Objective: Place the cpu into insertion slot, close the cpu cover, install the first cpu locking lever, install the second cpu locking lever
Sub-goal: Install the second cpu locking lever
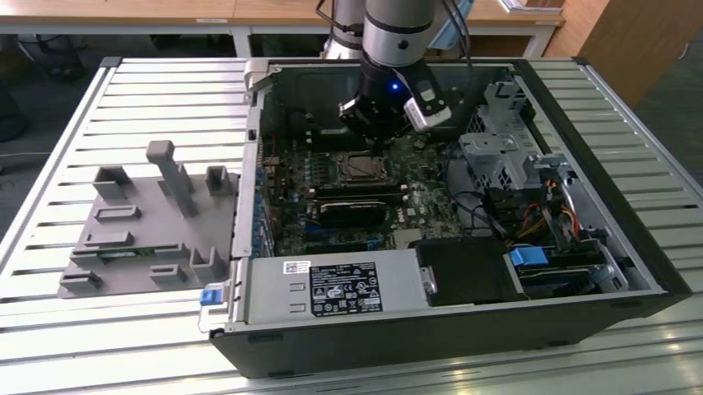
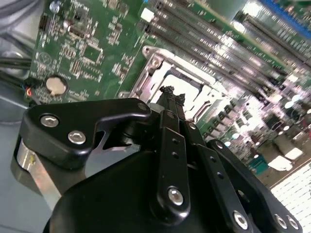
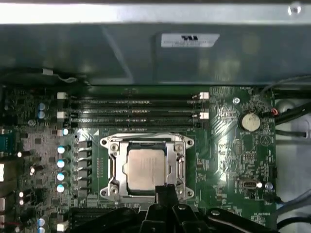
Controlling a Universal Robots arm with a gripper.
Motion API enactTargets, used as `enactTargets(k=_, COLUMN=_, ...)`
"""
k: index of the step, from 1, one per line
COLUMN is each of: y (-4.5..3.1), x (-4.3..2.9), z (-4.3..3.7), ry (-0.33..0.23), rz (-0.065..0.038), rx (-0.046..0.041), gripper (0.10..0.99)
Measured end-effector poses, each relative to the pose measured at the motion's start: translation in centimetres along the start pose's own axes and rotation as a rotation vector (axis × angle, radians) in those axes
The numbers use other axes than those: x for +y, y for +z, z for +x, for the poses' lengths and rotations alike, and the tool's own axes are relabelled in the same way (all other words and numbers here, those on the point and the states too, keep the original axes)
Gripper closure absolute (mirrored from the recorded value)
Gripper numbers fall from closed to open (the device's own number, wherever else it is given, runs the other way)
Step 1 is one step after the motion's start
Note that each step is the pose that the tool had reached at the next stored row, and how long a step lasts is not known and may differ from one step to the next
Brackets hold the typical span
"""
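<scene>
The cpu (image 3: 146, 167) lies in the insertion slot (image 3: 112, 167) with its dull silver face up. The cpu cover (image 3: 146, 144) lies flat around it, and the chip shows through the cut-out. In the exterior view the cpu (image 1: 360, 168) sits mid-board, with my gripper (image 1: 377, 138) hanging just above the socket's far edge. My gripper (image 3: 165, 191) is shut, its dark tips pressed together with nothing between them, right at the socket's rim. In the second wrist view the gripper (image 2: 170, 95) ends at the edge of the cpu cover (image 2: 182, 77). I cannot tell how the locking levers stand.
The open computer case (image 1: 571, 164) lies on a slatted metal table. Long memory slots (image 3: 136, 109) and a coin battery (image 3: 250, 121) flank the socket. A drive cage (image 1: 500, 152), cables and the power supply (image 1: 329, 288) crowd the case. A grey fixture (image 1: 143, 222) stands on the exterior view's left.
</scene>
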State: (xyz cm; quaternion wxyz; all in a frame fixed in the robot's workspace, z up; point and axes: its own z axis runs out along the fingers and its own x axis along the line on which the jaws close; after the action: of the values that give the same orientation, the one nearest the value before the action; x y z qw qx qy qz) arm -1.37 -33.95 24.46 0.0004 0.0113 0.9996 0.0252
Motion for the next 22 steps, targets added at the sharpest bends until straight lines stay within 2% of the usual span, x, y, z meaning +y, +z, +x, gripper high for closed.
enactTargets(k=2, y=-0.03, x=-0.47, z=-0.03, ry=0.0, rz=0.0, rx=0.0038, gripper=0.98)
enactTargets(k=3, y=-0.03, x=-0.64, z=-0.05, ry=0.0, rz=0.0, rx=0.0081, gripper=0.98)
enactTargets(k=4, y=-0.03, x=-0.72, z=-0.06, ry=0.001, rz=-0.004, rx=0.0167, gripper=0.98)
enactTargets(k=5, y=-0.03, x=-0.76, z=-0.07, ry=0.001, rz=-0.014, rx=0.0251, gripper=0.98)
enactTargets(k=7, y=-0.02, x=-0.84, z=-0.08, ry=0.001, rz=-0.047, rx=0.0312, gripper=0.98)
enactTargets(k=8, y=0.01, x=-0.95, z=-0.07, ry=0.001, rz=-0.055, rx=0.0314, gripper=0.98)
enactTargets(k=10, y=0.07, x=-1.28, z=-0.06, ry=0.0, rz=-0.064, rx=0.0316, gripper=0.98)
enactTargets(k=16, y=0.23, x=-2.51, z=-0.03, ry=-0.003, rz=-0.068, rx=0.0317, gripper=0.98)
enactTargets(k=22, y=0.7, x=-2.71, z=-0.01, ry=-0.029, rz=-0.067, rx=0.033, gripper=0.98)
